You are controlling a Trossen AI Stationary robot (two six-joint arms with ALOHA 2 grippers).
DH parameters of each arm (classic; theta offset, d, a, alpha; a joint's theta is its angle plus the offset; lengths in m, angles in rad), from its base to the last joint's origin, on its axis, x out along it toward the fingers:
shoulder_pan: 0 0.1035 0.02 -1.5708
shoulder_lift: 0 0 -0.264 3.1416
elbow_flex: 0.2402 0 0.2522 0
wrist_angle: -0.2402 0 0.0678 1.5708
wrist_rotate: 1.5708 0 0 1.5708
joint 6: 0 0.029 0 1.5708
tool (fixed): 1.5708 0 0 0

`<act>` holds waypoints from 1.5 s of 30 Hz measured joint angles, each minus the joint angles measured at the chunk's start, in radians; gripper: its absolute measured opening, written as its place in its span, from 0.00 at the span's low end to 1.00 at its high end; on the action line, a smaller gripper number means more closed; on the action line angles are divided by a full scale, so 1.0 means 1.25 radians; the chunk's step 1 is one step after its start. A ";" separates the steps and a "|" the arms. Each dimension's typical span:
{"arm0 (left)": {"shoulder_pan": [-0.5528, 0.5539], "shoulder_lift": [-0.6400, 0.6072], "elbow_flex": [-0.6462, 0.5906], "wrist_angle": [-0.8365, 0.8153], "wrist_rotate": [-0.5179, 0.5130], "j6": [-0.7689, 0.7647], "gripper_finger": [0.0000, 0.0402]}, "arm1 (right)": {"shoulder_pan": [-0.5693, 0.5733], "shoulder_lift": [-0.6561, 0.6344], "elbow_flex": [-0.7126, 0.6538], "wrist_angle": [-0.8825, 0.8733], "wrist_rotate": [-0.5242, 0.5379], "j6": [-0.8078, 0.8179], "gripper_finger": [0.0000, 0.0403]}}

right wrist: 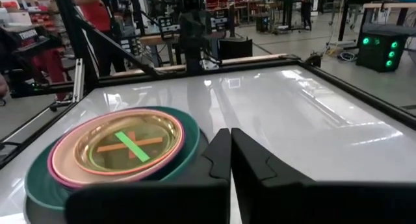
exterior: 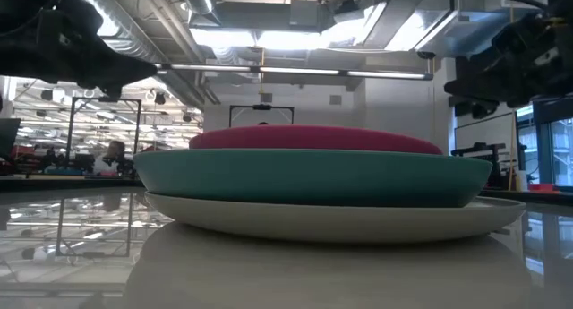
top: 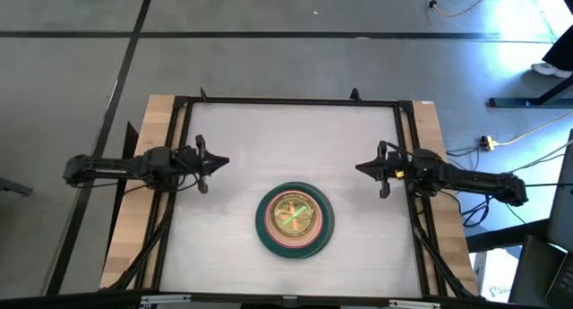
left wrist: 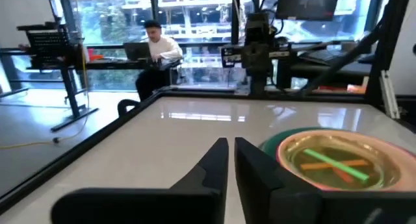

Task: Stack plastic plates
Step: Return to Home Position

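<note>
One stack of plastic plates [top: 295, 219] stands near the table's near edge, at its middle. In the low view a grey plate [exterior: 331, 219] rests on the table, a dark green one [exterior: 313, 176] on it, a magenta one [exterior: 313, 139] above. The wrist views show a pink rim [right wrist: 58, 160] and a peach plate [right wrist: 123, 146] inside, with an orange and green cross in it. The stack also shows in the left wrist view [left wrist: 338, 160]. My left gripper [top: 224, 162] is shut and empty at the left. My right gripper [top: 360, 168] is shut and empty at the right.
A black frame [top: 286, 101] runs round the white tabletop. The room beyond holds a seated person [left wrist: 159, 52] and another person in red [right wrist: 97, 16], both away from the table.
</note>
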 joint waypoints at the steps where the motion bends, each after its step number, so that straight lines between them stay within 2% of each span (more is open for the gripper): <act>1: 0.000 -0.009 0.000 -0.012 -0.002 0.002 0.04 | 0.000 -0.008 0.000 -0.009 0.000 0.000 0.01; 4: 0.000 -0.045 0.000 -0.031 -0.012 0.002 0.02 | 0.000 -0.026 0.000 -0.013 0.004 0.003 0.01; 8: 0.000 -0.095 0.001 -0.063 -0.014 0.002 0.00 | 0.000 -0.048 0.000 -0.027 0.067 0.021 0.01; 18: 0.000 -0.089 0.001 -0.067 -0.017 0.008 0.02 | 0.000 -0.072 0.001 -0.033 0.100 0.016 0.01; 45: 0.000 -0.080 0.001 -0.067 -0.018 0.008 0.02 | 0.000 -0.066 0.001 -0.035 0.103 0.015 0.01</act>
